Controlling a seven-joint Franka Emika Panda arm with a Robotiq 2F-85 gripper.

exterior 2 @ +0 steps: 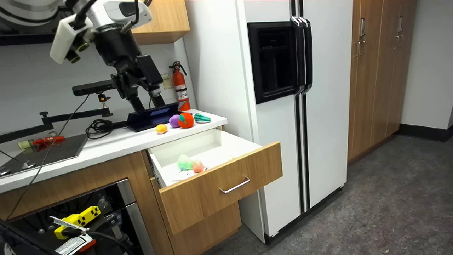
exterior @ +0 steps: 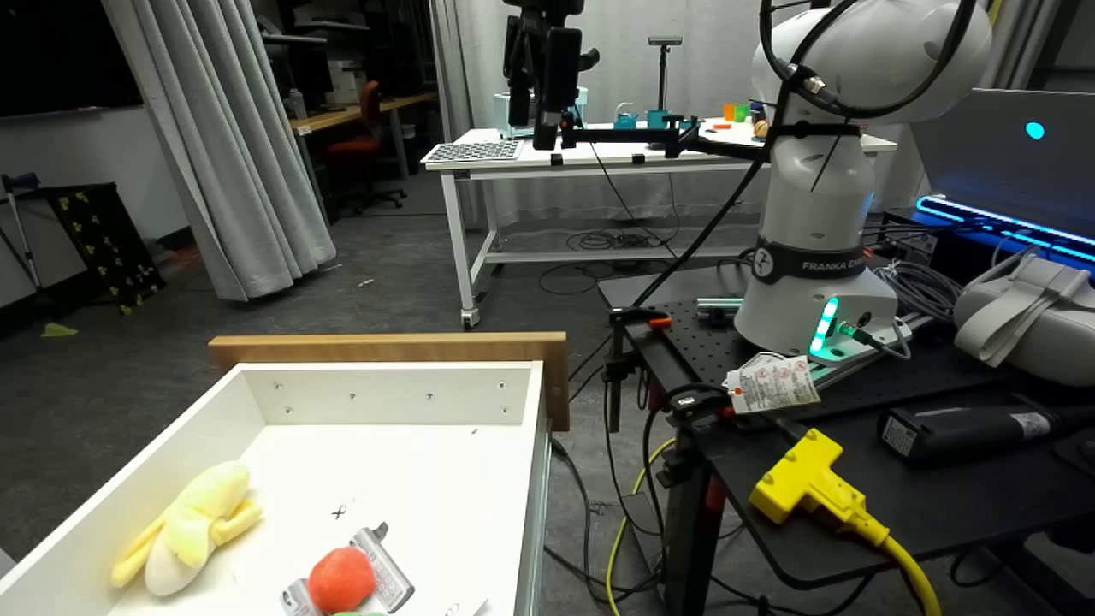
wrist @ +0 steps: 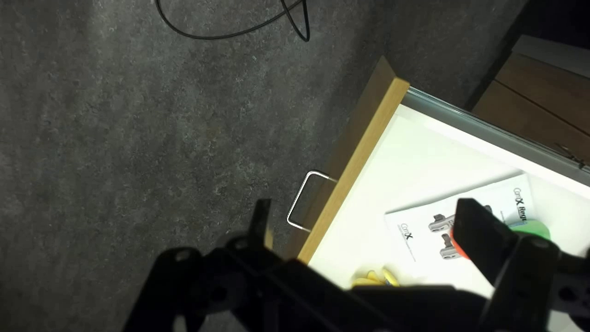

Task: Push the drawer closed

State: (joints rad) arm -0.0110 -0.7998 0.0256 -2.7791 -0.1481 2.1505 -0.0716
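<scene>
The end effector (exterior 2: pixel 150 107) is held aloft with its fingers (wrist: pixel 479 235) spread wide apart. Well below it, the drawer (wrist: pixel 355 168) is seen standing open, a silver handle (wrist: pixel 298 196) fixed to its front. Inside it, a printed sheet (wrist: pixel 426 216), a yellow plush toy (exterior: pixel 192 530) and an orange-red ball (exterior: pixel 342 580) are seen, the ball partly hidden by a finger in the wrist view. Also lower than the end effector, in an exterior view, a purple ball (exterior 2: pixel 174 121) is carried by a white bench (exterior 2: pixel 113 143).

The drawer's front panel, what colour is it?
The front panel is warm brown, wood-grained; it shows best in an exterior view.
</scene>
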